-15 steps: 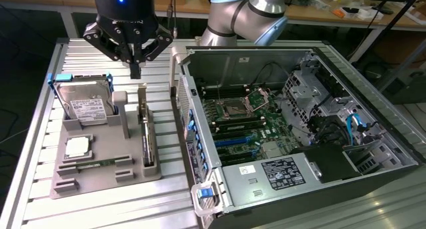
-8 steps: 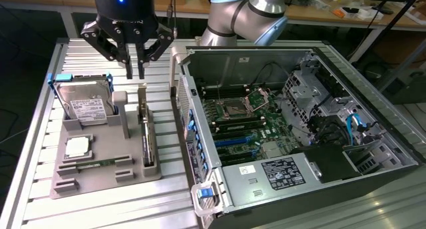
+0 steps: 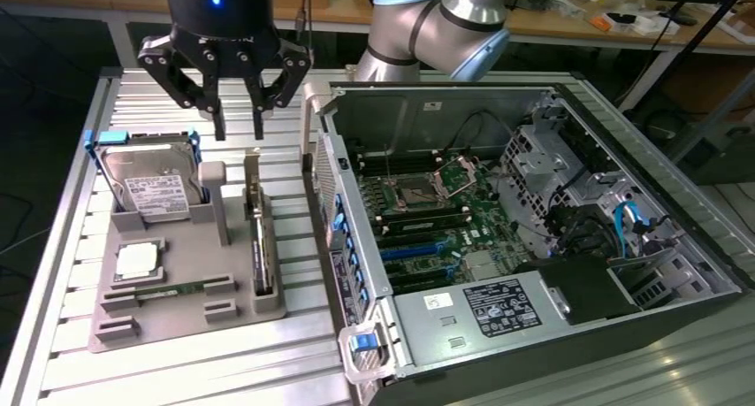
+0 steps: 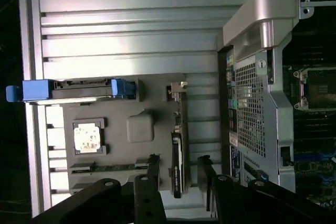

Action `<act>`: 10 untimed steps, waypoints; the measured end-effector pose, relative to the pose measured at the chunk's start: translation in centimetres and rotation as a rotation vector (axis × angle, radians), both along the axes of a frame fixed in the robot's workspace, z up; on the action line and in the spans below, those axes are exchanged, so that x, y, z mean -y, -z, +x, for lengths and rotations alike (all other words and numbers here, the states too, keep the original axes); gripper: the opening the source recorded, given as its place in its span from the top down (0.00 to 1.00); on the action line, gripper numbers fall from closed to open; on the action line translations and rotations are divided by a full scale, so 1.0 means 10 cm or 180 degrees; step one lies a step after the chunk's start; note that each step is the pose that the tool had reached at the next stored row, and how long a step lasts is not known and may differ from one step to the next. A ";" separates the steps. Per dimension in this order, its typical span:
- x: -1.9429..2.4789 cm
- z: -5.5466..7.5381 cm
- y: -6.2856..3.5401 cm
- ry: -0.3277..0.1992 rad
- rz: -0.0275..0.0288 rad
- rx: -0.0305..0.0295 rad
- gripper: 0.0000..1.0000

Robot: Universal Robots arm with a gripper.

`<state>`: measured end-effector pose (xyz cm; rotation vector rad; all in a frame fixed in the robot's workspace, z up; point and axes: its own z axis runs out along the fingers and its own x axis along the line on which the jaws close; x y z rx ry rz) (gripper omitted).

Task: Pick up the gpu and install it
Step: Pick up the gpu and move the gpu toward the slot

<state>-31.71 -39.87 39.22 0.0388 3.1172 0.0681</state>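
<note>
**A:** What's the biggest thing here?
**B:** The slatted metal table (image 3: 59, 273). The grey parts tray (image 3: 177, 322) sits on it.
**A:** And next in size?
**B:** The open computer case (image 3: 519, 238), lying on its side just beside the tray, motherboard showing.
**A:** Where's the gripper (image 3: 240, 127)?
**B:** It hangs above the tray, touching nothing. The claw is partly open and holds nothing.
**A:** And on the tray?
**B:** The silver hard drive (image 3: 148, 189) in its blue frame leans at one end of the tray, on the side away from the case.
**A:** And the gpu (image 3: 257, 247)?
**B:** It stands on edge in a slot along the tray's case-side edge, with its silvery bracket at the tray's hard-drive end. In the wrist view it lines up with the gap between the fingers.
**A:** Anything smaller?
**B:** A square processor chip (image 3: 138, 260) lies in a pocket mid-tray. A slim green memory stick (image 3: 177, 291) lies in a groove toward the tray's other end
</note>
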 end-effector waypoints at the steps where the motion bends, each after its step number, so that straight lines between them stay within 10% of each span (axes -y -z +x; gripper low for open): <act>1: 0.000 0.00 0.003 -0.0057 0.0000 0.0000 0.58; 10: 0.044 0.00 0.070 -0.0168 0.0001 -0.0017 0.58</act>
